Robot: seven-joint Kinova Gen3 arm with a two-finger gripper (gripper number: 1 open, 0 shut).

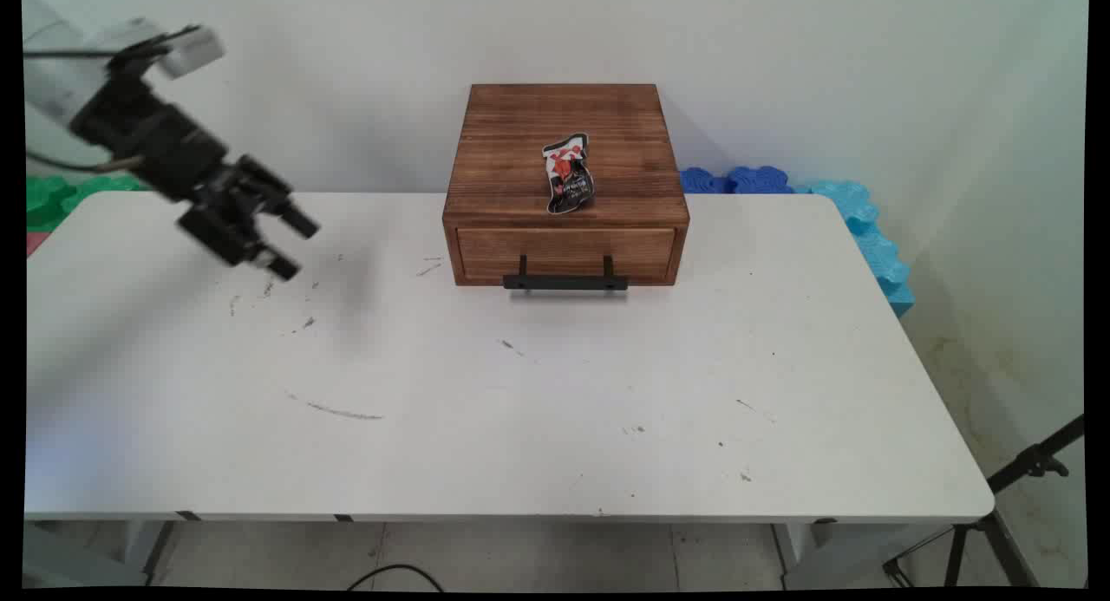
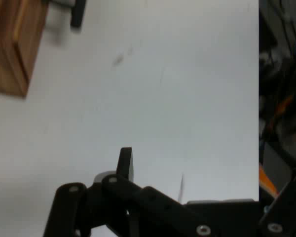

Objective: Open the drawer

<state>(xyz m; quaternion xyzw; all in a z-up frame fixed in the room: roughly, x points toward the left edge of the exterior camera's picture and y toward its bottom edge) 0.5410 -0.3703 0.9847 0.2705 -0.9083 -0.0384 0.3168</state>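
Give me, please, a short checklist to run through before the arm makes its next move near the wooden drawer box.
1. gripper holds nothing: ok, fingers apart and empty.
2. Gripper clear of the table: ok, it hangs above the left part.
3. wooden drawer box drawer shut: ok, front sits flush.
4. black handle unobstructed: ok.
5. crumpled packet settled on the box top: ok, just inside the front edge.
6. Space between gripper and box free: ok, only scuff marks.
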